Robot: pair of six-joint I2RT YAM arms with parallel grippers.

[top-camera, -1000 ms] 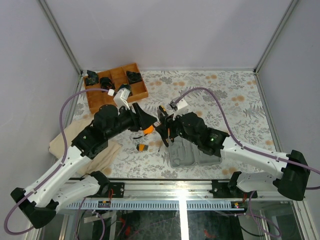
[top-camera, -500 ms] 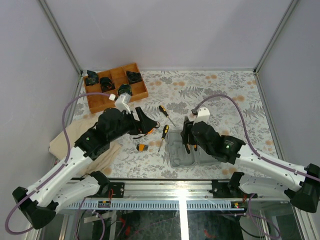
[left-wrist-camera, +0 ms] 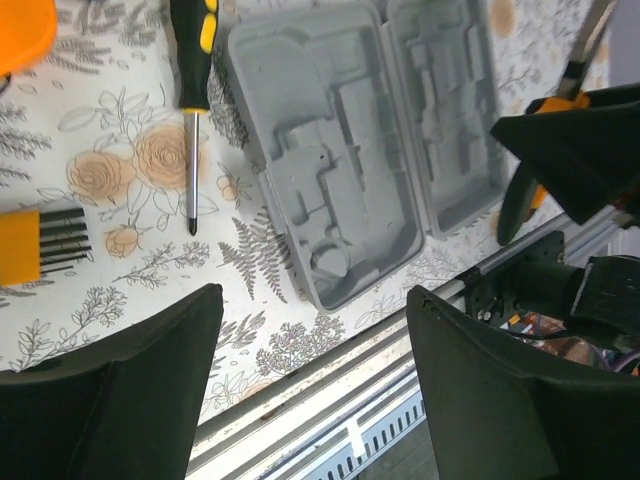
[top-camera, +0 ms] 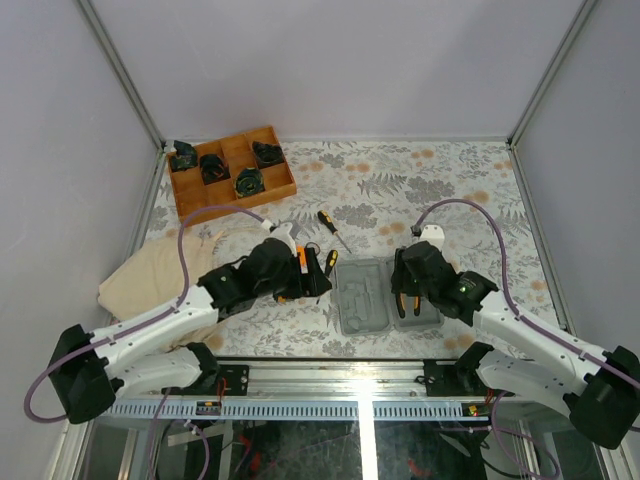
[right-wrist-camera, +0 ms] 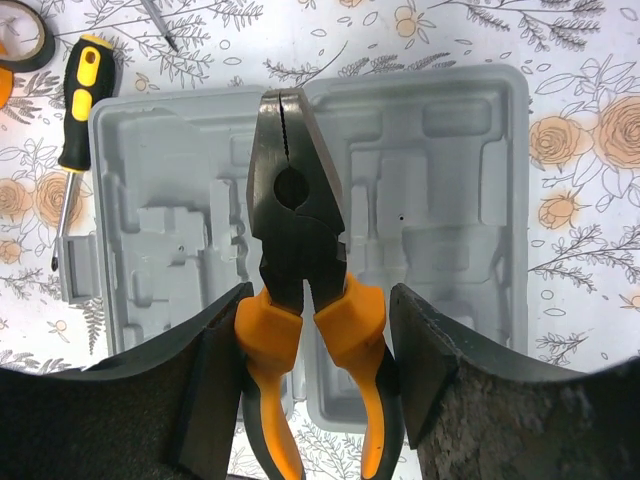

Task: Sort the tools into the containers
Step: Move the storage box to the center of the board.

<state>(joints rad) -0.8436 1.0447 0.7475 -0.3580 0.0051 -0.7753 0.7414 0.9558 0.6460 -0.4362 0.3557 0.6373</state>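
The right gripper [right-wrist-camera: 318, 325] has its fingers clamped on the orange handles of the pliers [right-wrist-camera: 293, 200], held nose-forward over the seam between the 2 halves of the open grey case [right-wrist-camera: 450, 180]. The left gripper [left-wrist-camera: 312, 310] hovers, fingers apart, near the case's front corner. 1 yellow-black screwdriver [left-wrist-camera: 190, 60] lies just beside the case.

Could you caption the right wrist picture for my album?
Fingers grip orange-handled pliers by the handles over the open grey case; a yellow-black screwdriver lies on the floral cloth to its left.
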